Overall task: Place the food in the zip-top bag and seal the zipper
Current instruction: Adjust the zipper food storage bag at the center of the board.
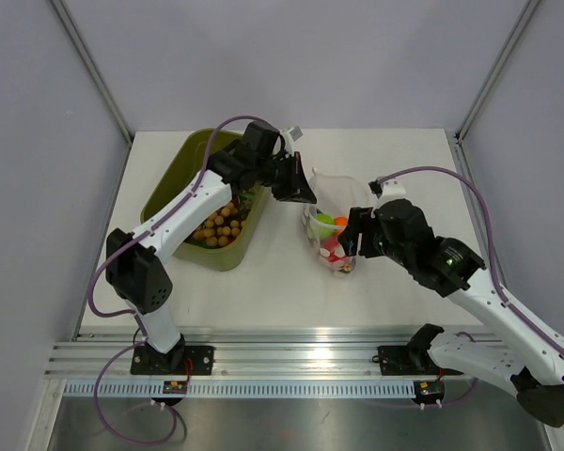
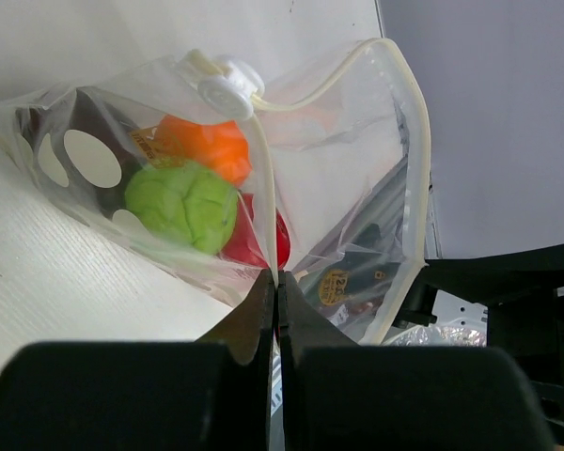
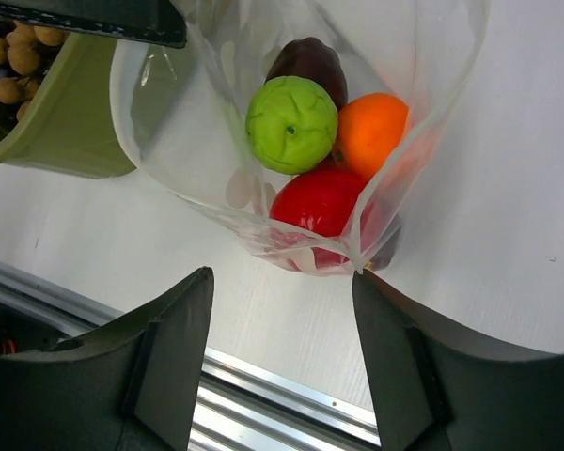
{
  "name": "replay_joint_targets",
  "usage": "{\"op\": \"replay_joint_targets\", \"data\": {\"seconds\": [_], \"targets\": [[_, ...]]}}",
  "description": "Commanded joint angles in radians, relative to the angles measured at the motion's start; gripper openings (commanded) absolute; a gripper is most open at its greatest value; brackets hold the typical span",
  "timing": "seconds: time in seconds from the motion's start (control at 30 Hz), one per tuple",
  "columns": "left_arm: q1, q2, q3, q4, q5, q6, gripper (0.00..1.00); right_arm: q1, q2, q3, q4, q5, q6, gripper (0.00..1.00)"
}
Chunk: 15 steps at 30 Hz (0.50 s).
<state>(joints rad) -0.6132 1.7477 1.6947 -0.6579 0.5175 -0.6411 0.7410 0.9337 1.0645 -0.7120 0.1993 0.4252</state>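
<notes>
Right of the olive-green tub (image 1: 169,193): the zip-top bag (image 1: 331,221) is propped up on the table, just beside the tub's right wall, with its mouth lifted towards the tub's far end.
Food: four toy pieces lie inside the bag, bunched at its bottom: a green one (image 3: 291,124), an orange one (image 3: 371,132), a red one (image 3: 320,202) and a dark purple one (image 3: 307,61).
Zipper: the pale strip (image 2: 415,141) curves round a gaping mouth and its two sides stand well apart, so it is unsealed.
Left gripper (image 2: 277,287): fingers are pressed together on the clear film near the bag's mouth, holding that side up on the tub side.
Right gripper (image 3: 282,277): fingers are spread wide, by the rim of the bag's open mouth on the side away from the tub, gripping nothing.
Tub contents: small brown balls; whether any toy food waits among them I cannot tell.
Done: loading looks finished, or close to it.
Left: bring the two sides of the mouth together and press the zipper shut along its whole length.
Risk: the slack, crinkly film may buckle under pressure, so the mouth likely needs pulling taut first.
</notes>
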Motion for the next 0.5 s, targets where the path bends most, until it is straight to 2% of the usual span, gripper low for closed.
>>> {"op": "replay_joint_targets", "data": {"seconds": [0.0,0.27,0.37,0.47], "targets": [[0.001,-0.007,0.031,0.063,0.036,-0.017,0.0,0.011,-0.019,-0.021,0.029,0.078,0.0,0.68],[0.003,-0.004,0.043,0.043,0.033,-0.002,0.0,0.008,-0.045,-0.08,0.058,0.124,-0.058,0.65],[0.001,-0.005,0.039,0.04,0.035,0.001,0.0,0.008,-0.042,-0.103,0.112,0.086,-0.101,0.53],[0.003,-0.005,0.039,0.035,0.032,0.001,0.0,0.008,-0.023,-0.11,0.161,0.091,-0.135,0.49]]}}
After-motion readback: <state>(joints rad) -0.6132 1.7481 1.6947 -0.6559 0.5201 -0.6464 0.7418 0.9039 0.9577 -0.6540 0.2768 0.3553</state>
